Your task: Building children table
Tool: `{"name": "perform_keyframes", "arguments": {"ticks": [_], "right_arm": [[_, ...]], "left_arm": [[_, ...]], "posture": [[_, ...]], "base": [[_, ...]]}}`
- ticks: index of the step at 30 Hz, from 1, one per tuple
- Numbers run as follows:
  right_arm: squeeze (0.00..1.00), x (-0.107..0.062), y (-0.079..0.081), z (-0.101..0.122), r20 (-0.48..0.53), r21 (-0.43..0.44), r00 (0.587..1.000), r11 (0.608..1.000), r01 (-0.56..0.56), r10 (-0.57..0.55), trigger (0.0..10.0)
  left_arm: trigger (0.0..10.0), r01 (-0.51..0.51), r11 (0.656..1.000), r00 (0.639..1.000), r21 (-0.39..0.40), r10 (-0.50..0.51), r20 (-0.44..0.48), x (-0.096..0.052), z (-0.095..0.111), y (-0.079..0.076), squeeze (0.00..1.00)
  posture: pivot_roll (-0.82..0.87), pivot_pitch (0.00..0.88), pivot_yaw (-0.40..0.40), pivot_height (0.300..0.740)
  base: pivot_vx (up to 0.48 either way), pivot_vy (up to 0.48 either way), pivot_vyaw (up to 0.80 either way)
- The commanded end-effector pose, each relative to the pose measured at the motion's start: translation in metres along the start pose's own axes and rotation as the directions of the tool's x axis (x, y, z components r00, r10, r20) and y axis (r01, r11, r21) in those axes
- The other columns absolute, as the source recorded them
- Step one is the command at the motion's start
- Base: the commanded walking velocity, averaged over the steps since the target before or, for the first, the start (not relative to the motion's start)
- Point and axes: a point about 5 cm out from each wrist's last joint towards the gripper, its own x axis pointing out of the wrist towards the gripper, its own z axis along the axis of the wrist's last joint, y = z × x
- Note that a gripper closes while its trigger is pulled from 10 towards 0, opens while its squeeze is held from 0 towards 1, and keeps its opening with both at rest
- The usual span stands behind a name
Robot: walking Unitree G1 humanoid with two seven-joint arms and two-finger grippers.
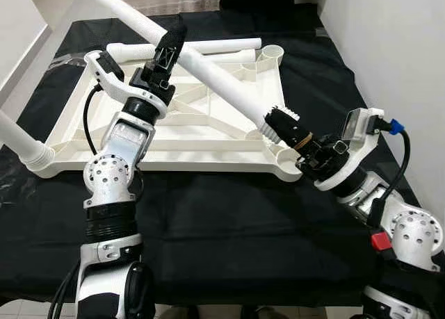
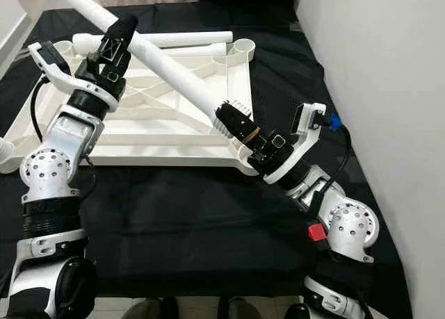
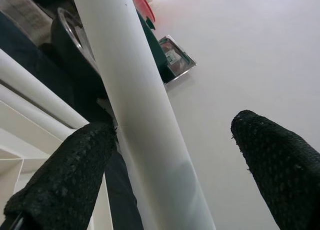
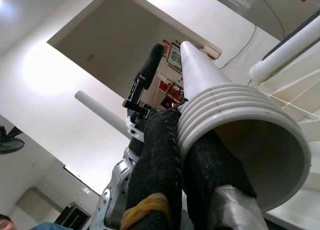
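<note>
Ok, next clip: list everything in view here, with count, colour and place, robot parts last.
Table top: one, white, upside down on the black cloth.
Black cloth: one, covering the work surface.
Held leg: one, white tube, slanting above the table top, ribbed end at the right gripper.
Fitted leg: one, white, in the near-left corner socket.
Loose legs: two, white, lying along the far edge.
Left gripper: black fingers open around the held leg's upper part.
Right gripper: black fingers clamped on the ribbed end.
</note>
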Motion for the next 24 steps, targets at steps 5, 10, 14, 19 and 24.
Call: {"name": "perform_keyframes", "arguments": {"ticks": [5,10,14,19,24], "right_arm": [[0.0,-0.003,0.016,0.008,0.026,0.017,0.99,0.99,-0.14,0.139,0.0],[0.0,-0.005,0.022,0.001,-0.017,0.038,0.981,0.98,-0.193,0.194,0.0],[0.0,-0.006,0.024,-0.002,-0.045,0.052,0.976,0.977,-0.209,0.211,0.0],[0.0,-0.006,0.026,-0.007,-0.064,0.065,0.972,0.972,-0.224,0.228,0.0],[0.0,-0.005,0.027,-0.013,-0.099,0.067,0.968,0.972,-0.225,0.231,0.0]], "left_arm": [[10.0,0.013,0.999,1.0,-0.029,-0.013,0.011,-0.001,0.007,0.001,0.0],[10.0,0.016,1.0,1.0,-0.025,-0.015,0.009,0.0,0.007,0.002,0.0],[10.0,0.027,0.999,1.0,-0.026,-0.027,0.014,0.001,0.008,-0.001,0.0],[10.0,0.047,0.999,0.999,-0.023,-0.046,0.021,0.002,0.01,-0.006,0.0],[0.0,0.077,0.996,0.997,-0.038,-0.076,0.026,0.002,0.008,-0.01,0.0]], "posture": [[-0.01,0.247,0.023,0.74],[-0.01,0.248,0.024,0.74],[0.0,0.247,0.022,0.74],[0.0,0.248,0.02,0.74],[0.0,0.246,0.019,0.74]], "base": [[0.0,0.0,0.0],[0.0,0.0,0.0],[0.0,0.0,0.0],[0.0,0.0,0.0],[0.0,0.0,0.0]]}}
